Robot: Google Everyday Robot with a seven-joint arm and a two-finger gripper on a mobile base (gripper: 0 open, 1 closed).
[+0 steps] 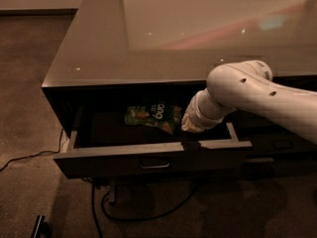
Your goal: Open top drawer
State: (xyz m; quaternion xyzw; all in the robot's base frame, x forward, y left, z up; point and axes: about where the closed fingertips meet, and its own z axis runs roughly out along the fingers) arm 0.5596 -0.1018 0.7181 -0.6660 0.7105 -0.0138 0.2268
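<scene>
looks like an office or lab room: low-pile carpet point(29, 83), a glossy-topped cabinet point(99, 43), loose cables point(93, 202) on the floor. the gripper point(191, 126) hangs inside the open top drawer point(148, 157).

A glossy dark grey-brown tabletop point(148, 38), with pale reflections toward its far right corner, stands over a brown carpeted floor point(29, 83). A thin black cable point(143, 217) lies looped on the carpet below the tabletop's front edge. The pale gripper point(190, 127) sits just under that front edge, right of centre, within the open top drawer point(153, 155).
</scene>
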